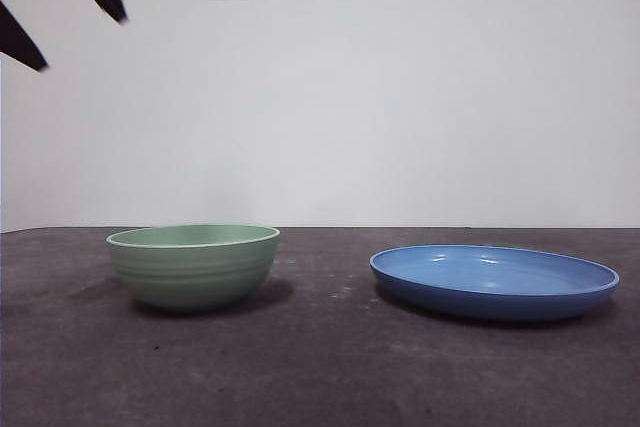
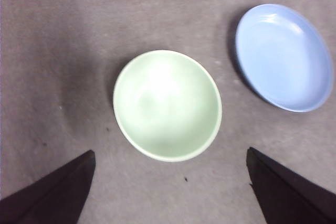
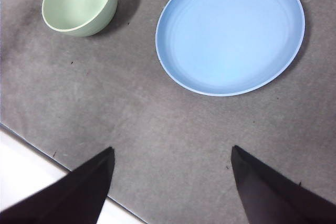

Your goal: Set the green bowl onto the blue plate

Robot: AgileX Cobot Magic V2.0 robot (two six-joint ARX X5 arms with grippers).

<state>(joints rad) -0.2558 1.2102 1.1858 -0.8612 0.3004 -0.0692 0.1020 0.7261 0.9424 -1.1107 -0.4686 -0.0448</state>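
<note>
Left pincer (image 2: pixel 170 182) gapes wide, empty, above green bowl (image 2: pixel 167 105).

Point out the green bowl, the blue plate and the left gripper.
green bowl (image 1: pixel 193 269): front view, on its ridged outer wall.
blue plate (image 3: pixel 231 32): right wrist view, on its bare inner floor.
left gripper (image 2: pixel 170 192): left wrist view, midway between its open fingertips.

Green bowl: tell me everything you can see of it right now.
The green bowl is pale mint, round, with faint ridges outside and a lighter rim. It looks like smooth plastic or glazed ceramic. It stands upright and empty on the dark table, apart from the blue plate. Nothing grips it; the left gripper hangs open above.
</note>
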